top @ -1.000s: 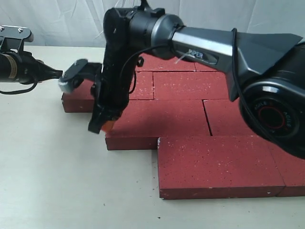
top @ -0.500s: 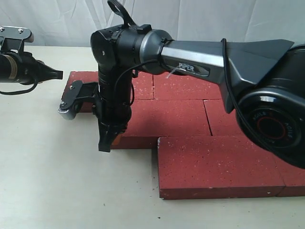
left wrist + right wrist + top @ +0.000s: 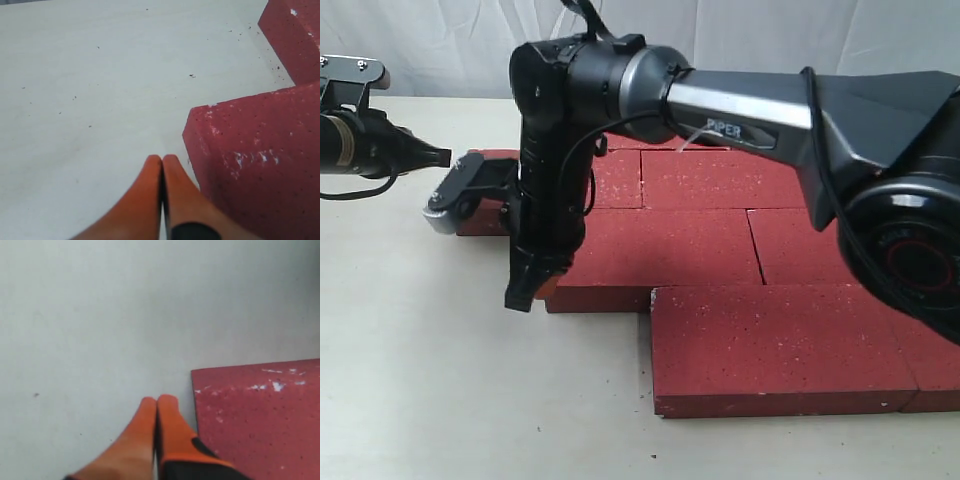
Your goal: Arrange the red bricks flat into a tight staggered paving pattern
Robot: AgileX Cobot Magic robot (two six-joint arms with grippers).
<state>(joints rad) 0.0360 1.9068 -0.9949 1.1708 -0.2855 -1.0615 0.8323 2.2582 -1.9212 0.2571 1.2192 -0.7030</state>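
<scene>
Red bricks: flat, staggered rows, touching, on the surface's right part.
Right pincer: left end of second row from front.
Left pincer: just left of leftmost brick.

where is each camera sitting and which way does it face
Exterior view: off the arms, faces across the table at the red bricks; shows the right arm stretched over them, left hand at far left.
Left wrist view: on the left wrist, faces table and a brick corner past its shut hand.
Right wrist view: right wrist, shut right hand beside a brick corner.
Both wrist views share table and bricks.
</scene>
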